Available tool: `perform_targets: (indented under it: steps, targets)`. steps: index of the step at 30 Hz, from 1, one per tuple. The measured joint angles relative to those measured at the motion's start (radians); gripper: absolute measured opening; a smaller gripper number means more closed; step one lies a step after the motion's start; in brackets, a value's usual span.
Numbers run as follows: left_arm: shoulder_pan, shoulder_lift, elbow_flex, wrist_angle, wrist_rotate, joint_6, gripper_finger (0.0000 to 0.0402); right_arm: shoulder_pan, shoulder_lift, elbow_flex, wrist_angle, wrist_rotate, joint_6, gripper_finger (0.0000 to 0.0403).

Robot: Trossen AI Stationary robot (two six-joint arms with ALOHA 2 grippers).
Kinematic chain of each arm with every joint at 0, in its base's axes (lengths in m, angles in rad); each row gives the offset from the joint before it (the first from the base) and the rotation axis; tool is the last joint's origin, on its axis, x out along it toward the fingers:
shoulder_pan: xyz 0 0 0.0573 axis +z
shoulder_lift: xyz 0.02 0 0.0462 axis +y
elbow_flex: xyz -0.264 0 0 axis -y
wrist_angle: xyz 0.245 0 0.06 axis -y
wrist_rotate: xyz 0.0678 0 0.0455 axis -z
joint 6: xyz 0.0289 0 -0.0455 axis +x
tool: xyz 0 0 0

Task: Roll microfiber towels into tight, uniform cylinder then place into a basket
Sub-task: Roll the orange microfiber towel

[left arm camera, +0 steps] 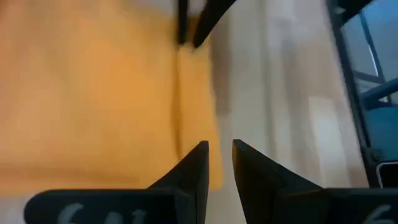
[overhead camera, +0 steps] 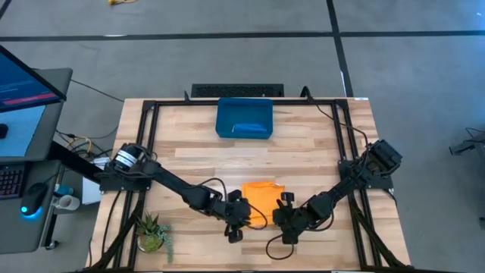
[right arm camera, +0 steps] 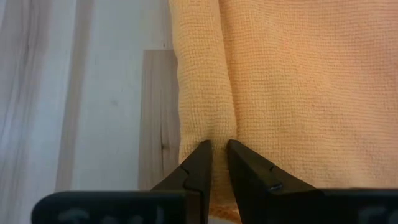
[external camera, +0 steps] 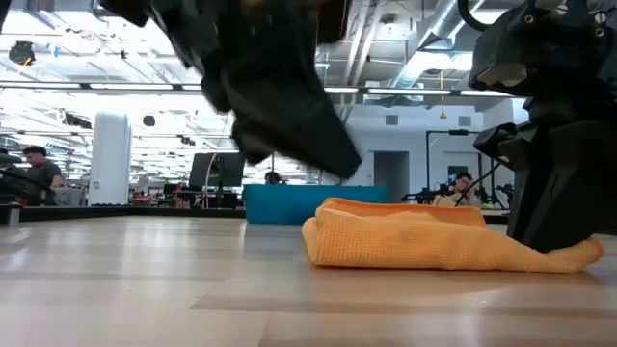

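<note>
Nearest the front edge of the wooden table [overhead camera: 318,144], the two grippers meet at a yellow-orange towel [overhead camera: 261,199] that lies folded into a thick, soft pad on the boards. The left gripper [overhead camera: 236,221] sits at the towel's left front corner. In its wrist view the two dark fingers [left arm camera: 193,168] stand close together with only a slim gap, right at the cloth's edge; no fabric is caught between them. The right gripper [overhead camera: 286,220] sits at the towel's right front side. Its wrist view shows the fingertips [right arm camera: 200,163] pressed in on a raised fold of the cloth, so it is pinching the yellow-orange towel. In the low view the right arm's dark body stands on the towel's end, where the cloth tapers flat onto the wood, while the left arm hangs above the pad.

Farther back, near the table's rear edge and well apart from the towel, stands the basket [overhead camera: 226,121], a dark blue tray with a lighter blue cloth [overhead camera: 250,128] lying inside it. Just behind it, off the table, lies a black keyboard-like bar [overhead camera: 236,90].

At the front left corner stands a small potted plant [overhead camera: 154,232].
</note>
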Motion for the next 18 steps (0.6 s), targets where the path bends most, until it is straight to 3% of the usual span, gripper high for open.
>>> perform_targets:
  steps: [5,9,18]
  targets:
    - [-0.038,0.013,0.002,0.124,-0.023,0.244,0.0061,-0.001,0.0,-0.001,0.002,-0.003,-0.001,0.0079]
    - [-0.045,0.066,0.003,0.183,-0.023,0.349,0.0061,-0.001,0.0,-0.001,0.003,-0.005,-0.002,0.0079]
    - [0.018,0.104,0.003,0.166,-0.042,0.24,0.0061,-0.001,0.0,-0.001,0.003,-0.007,-0.002,0.0079]
